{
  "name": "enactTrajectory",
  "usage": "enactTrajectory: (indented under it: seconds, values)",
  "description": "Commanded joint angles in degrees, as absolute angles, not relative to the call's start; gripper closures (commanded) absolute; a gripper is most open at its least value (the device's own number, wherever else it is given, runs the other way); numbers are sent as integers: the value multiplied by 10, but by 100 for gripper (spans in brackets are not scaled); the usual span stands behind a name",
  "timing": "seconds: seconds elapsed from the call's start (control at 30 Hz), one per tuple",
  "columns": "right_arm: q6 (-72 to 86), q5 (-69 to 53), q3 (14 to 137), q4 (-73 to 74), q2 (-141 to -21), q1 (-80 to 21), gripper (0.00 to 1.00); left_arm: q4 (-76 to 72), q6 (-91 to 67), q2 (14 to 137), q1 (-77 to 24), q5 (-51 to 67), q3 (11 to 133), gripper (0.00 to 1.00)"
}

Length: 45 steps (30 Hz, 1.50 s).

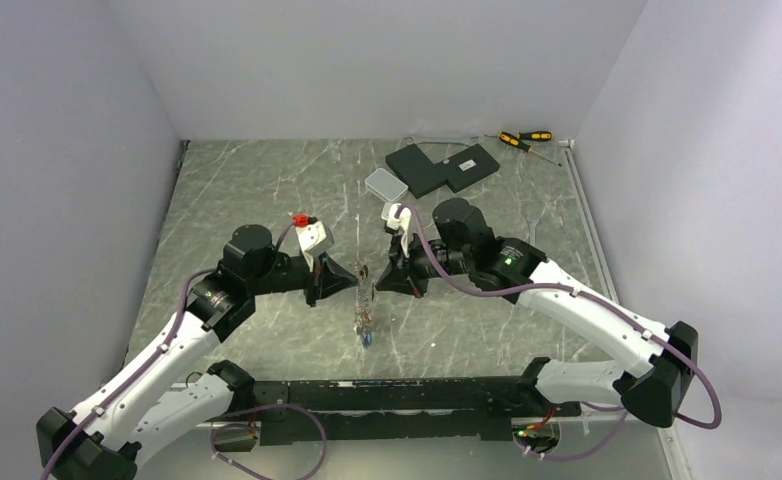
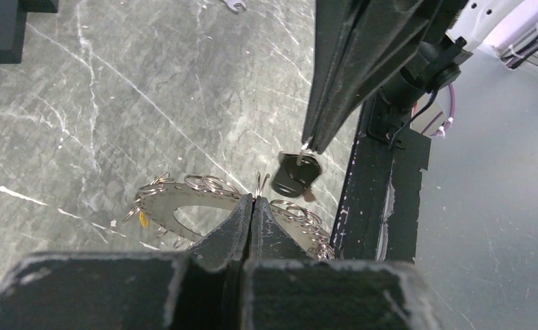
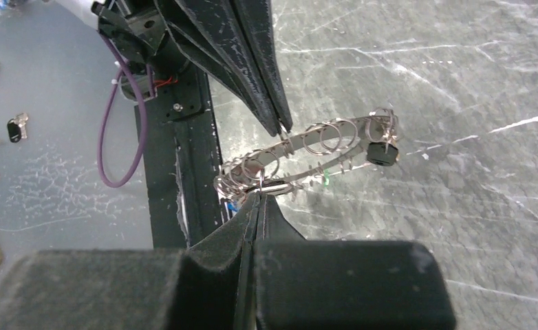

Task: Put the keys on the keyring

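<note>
Left jaws pinch the large flat silver metal keyring (image 2: 166, 199) by its rim; right jaws pinch a small silver wire loop (image 3: 274, 185) (apparently). Steady the ring, thread slowly.

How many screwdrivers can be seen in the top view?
2. One screwdriver lies near the far right corner of the table, the second screwdriver just right of it. None appears hidden.
</note>
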<state>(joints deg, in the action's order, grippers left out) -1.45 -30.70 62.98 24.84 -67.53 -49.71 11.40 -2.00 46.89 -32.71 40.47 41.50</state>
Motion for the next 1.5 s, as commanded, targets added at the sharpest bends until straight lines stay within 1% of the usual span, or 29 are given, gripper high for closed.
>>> enactTrajectory:
  seconds: [0.0,0.23,0.5,0.8,1.47]
  values:
    - [-20,-341,663,242,-680,-500,100,69,-49,464,-328,382,444,100]
    - [-8,-351,668,225,-692,-500,100,68,-43,452,-329,355,439,100]
    - [-1,-356,678,200,-715,-500,100,63,-31,441,-329,352,432,100]
    - [-1,-359,701,203,-738,-500,100,69,-23,438,-330,352,432,100]
    - [16,-313,697,190,-744,-499,100,70,-17,435,-331,365,432,100]
